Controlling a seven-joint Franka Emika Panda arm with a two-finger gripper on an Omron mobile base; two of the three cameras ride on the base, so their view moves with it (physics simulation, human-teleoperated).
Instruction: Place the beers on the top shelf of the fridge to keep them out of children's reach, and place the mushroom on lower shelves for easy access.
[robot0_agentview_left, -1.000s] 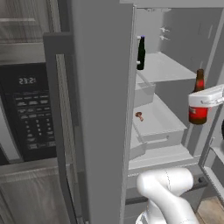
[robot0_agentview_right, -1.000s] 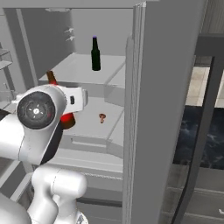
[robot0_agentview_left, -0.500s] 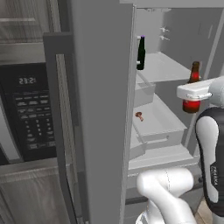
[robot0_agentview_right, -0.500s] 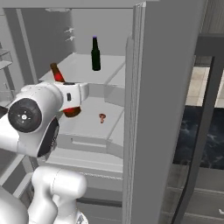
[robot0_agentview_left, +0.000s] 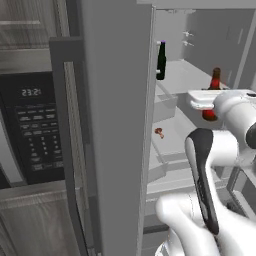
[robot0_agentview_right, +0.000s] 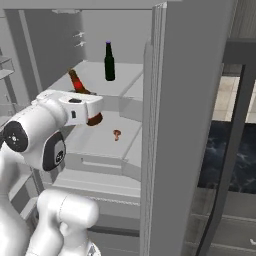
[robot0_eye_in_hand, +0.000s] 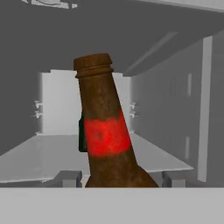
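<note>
My tool (robot0_eye_in_hand: 114, 186) grips the brown bottle (robot0_eye_in_hand: 105, 131), tilted, at the top shelf (robot0_agentview_right: 90, 75); green bottle (robot0_agentview_right: 109, 62) stands behind.

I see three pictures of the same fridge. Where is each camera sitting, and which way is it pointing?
Left base view: behind the arm to its left, facing the open fridge past the microwave; the arm rises at lower right.
Right base view: behind to its right, facing the fridge; the arm rises at lower left.
Hand view: on the hand, looking along the tilted brown bottle onto the top shelf.
All three share the brown bottle and the green bottle.
</note>
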